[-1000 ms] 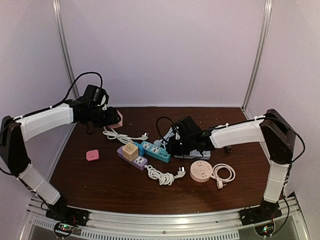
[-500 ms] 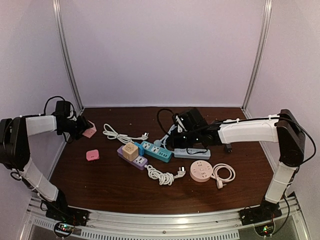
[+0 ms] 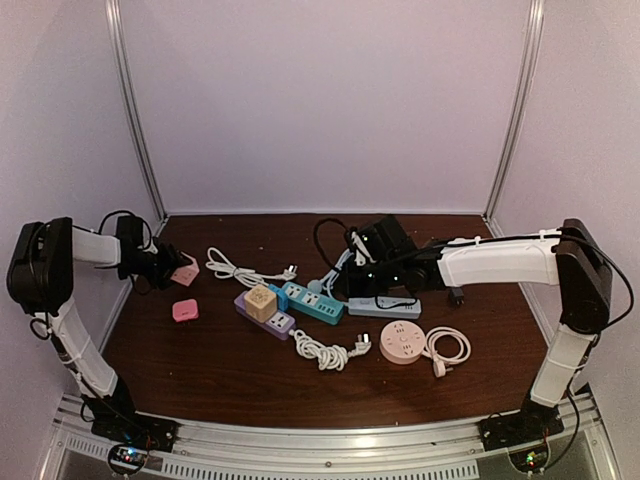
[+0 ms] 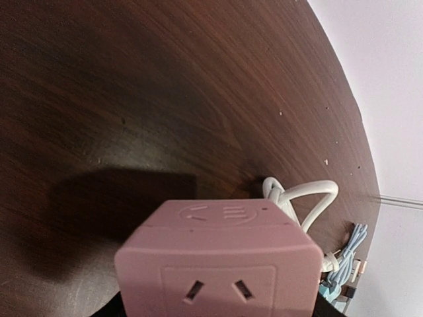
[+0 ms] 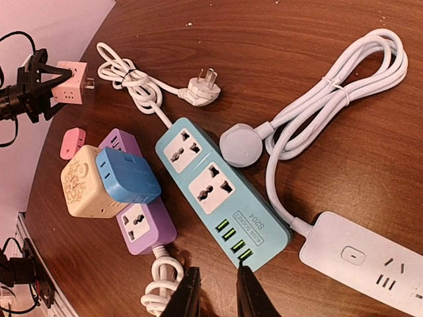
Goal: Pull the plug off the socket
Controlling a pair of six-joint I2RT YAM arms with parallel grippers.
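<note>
My left gripper (image 3: 165, 268) is shut on a pink cube socket (image 3: 185, 271) and holds it at the table's far left. The cube fills the bottom of the left wrist view (image 4: 218, 264), with nothing plugged into its visible face. It also shows in the right wrist view (image 5: 71, 82). A white cord (image 3: 240, 271) with a three-pin plug (image 5: 203, 89) lies loose on the table, apart from the cube. My right gripper (image 5: 217, 287) is narrowly open and empty, just above the near end of a teal power strip (image 5: 221, 191).
A purple strip (image 5: 139, 221) carries a beige cube (image 5: 86, 181) and a blue adapter (image 5: 129, 177). A round grey plug (image 5: 241, 145) lies against the teal strip. A white strip (image 5: 363, 261), a round pink socket (image 3: 402, 342), a coiled white cord (image 3: 325, 350) and a small pink adapter (image 3: 185, 311) lie around.
My left arm has drawn back to the far left with the pink cube, away from the white cord. My right gripper has risen slightly.
</note>
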